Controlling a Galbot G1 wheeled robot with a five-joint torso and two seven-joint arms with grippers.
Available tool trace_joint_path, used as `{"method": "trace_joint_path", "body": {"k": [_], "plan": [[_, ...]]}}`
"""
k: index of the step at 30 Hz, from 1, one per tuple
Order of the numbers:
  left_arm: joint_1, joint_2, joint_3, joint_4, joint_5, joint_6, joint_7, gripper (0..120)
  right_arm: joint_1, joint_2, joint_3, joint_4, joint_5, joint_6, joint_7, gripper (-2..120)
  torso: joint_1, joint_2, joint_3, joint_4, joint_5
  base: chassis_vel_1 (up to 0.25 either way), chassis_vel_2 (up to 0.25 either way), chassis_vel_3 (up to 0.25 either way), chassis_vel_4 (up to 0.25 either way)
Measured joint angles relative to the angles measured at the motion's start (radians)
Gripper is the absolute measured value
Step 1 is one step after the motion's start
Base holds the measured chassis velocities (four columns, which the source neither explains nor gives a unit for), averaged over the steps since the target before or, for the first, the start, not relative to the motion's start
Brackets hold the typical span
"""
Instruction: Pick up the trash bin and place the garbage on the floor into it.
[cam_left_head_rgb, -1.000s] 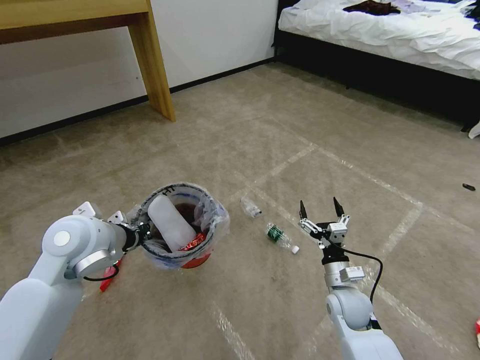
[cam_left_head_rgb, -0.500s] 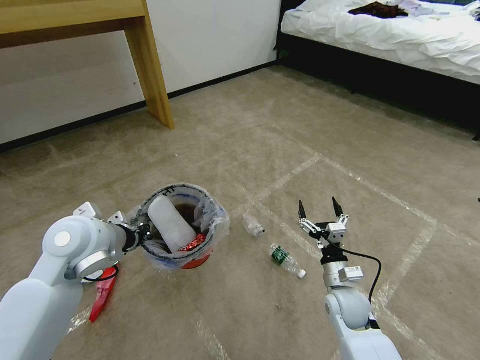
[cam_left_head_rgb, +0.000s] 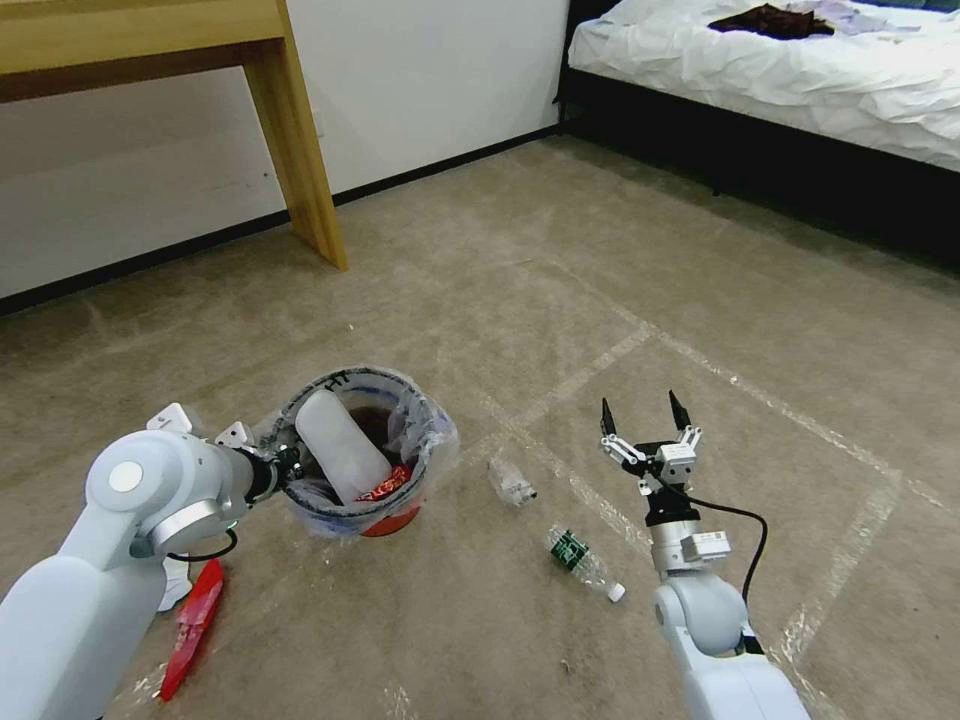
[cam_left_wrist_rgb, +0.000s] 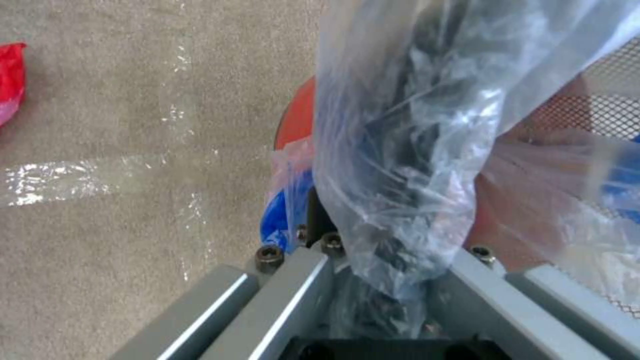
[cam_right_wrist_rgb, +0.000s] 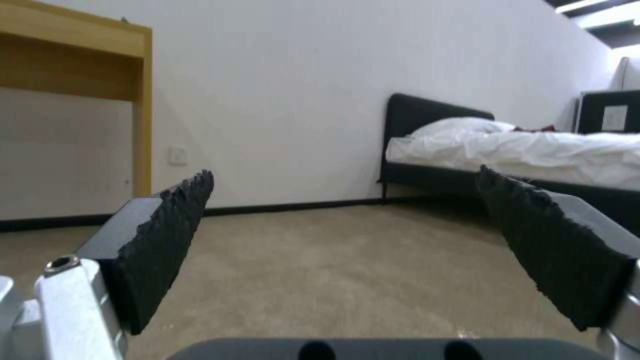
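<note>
On the beige-grey carpet floor (cam_left_head_rgb: 600, 250) crossed by shiny tape lines, the left gripper (cam_left_head_rgb: 285, 465) holds the small round red plastic trash bin (cam_left_head_rgb: 360, 455) by its rim, fingers closed on the crinkly clear bag liner (cam_left_wrist_rgb: 400, 150). A flat white slipper (cam_left_head_rgb: 340, 445) stands inside, leaning, its long axis pointing up and away. The right gripper (cam_left_head_rgb: 645, 420) hovers with fingers wide open, empty. Between them lie a crushed clear bottle (cam_left_head_rgb: 512, 482) and a green-labelled clear bottle (cam_left_head_rgb: 582, 562), its cap pointing towards the robot's right.
</note>
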Motion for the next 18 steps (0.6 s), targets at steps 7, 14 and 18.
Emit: {"method": "trace_joint_path", "body": {"k": [7,14,18], "plan": [[-0.004,-0.001,0.003,0.005,0.000,0.000,0.002,0,0.041,-0.024,-0.017,-0.019,0.005,-0.009,0.009,100,0.000,0.000,0.000,-0.0001,0.0001,0.000,0.000,0.000,0.000],[-0.002,-0.001,0.002,0.007,0.000,0.000,0.006,0,0.104,-0.106,-0.076,-0.047,0.035,-0.024,0.005,100,0.000,0.000,0.000,0.0000,0.0002,0.000,0.000,0.000,0.000],[-0.001,0.000,-0.001,0.007,0.001,0.000,0.009,0,0.205,-0.298,-0.171,-0.100,0.099,-0.027,-0.027,100,0.000,0.000,0.000,0.0000,0.0001,0.000,0.000,0.000,0.000]]}}
